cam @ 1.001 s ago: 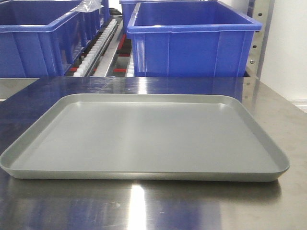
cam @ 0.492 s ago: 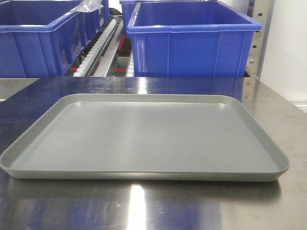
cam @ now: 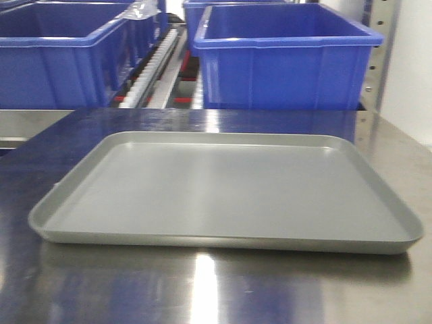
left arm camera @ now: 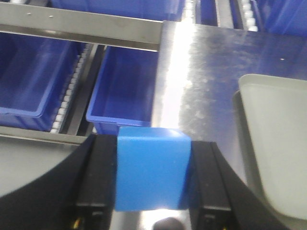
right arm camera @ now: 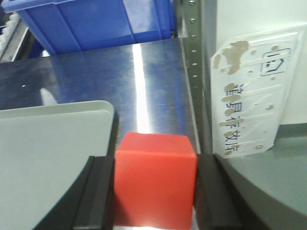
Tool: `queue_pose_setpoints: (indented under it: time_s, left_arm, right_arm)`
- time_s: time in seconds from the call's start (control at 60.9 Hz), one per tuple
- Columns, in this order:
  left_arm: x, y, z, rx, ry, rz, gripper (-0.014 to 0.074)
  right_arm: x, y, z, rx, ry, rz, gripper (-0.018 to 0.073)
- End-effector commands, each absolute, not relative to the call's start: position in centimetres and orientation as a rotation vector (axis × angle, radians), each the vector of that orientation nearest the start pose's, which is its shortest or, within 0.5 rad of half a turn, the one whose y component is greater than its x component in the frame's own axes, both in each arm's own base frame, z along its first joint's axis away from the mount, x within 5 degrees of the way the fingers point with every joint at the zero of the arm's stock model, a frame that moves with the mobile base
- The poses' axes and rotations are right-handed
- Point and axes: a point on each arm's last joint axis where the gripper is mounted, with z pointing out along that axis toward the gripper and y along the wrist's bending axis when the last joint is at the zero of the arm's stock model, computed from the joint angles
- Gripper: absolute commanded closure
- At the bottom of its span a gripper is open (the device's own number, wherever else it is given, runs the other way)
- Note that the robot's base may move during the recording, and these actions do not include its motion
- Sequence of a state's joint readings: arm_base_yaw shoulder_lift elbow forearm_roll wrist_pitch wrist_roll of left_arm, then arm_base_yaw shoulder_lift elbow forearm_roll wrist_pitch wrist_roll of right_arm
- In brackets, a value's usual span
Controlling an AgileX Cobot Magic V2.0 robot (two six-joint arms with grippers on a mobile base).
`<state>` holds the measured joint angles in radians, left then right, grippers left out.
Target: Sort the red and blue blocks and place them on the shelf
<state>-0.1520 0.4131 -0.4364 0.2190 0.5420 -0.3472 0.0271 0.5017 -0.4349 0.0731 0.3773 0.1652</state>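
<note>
A: Front view: grey tray on the steel tabletop, blue crates behind; only the wrist views show the blocks.

B: Left gripper clamps the blue block at the tabletop's left edge; right gripper grips the red block beside the tray's corner; the blocks' undersides hidden.
</note>
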Motion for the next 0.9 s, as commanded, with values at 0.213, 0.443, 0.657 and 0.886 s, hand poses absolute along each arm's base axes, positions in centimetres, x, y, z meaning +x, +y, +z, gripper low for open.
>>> queue_pose_setpoints:
  time_s: [0.213,0.443,0.657,0.886]
  left_arm:
    - [8.99,-0.43,29.96,-0.06,1.893,-0.102,0.0463]
    - [8.99,-0.43,29.96,-0.06,1.893,-0.102,0.0463]
    - [8.99,-0.43,29.96,-0.06,1.893,-0.102,0.0463]
    - [8.99,-0.43,29.96,-0.06,1.893,-0.102,0.0463]
  right_arm:
    - [10.89,0.39,30.52,0.171,1.807,0.19,0.0503]
    - [10.89,0.39,30.52,0.171,1.807,0.19,0.0503]
    - [10.89,0.39,30.52,0.171,1.807,0.19,0.0503]
    - [10.89,0.39,30.52,0.171,1.807,0.19,0.0503]
